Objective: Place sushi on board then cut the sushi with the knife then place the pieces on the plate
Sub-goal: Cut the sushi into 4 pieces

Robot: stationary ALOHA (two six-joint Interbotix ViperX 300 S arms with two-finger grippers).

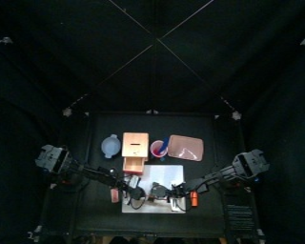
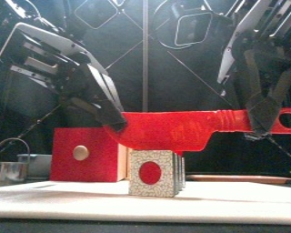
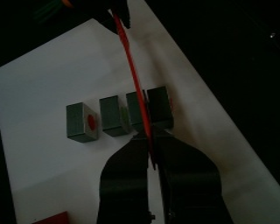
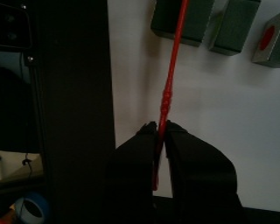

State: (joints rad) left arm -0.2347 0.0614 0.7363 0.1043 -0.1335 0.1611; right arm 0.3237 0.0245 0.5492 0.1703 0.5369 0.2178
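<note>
The sushi roll, dark green blocks with a white and red end face, lies on the white cutting board. In the left wrist view it shows as four blocks side by side. A red toy knife hangs level just above the roll, its ring handle to the right. My right gripper is shut on the handle end, and my left gripper is shut on the blade end. The thin blade crosses the roll near the gap between two blocks. In the right wrist view the knife runs up to the blocks.
Behind the board stand the wooden box with its red front, the blue-grey bowl, the red cup and the pink tray. Both arms crowd the board's front half.
</note>
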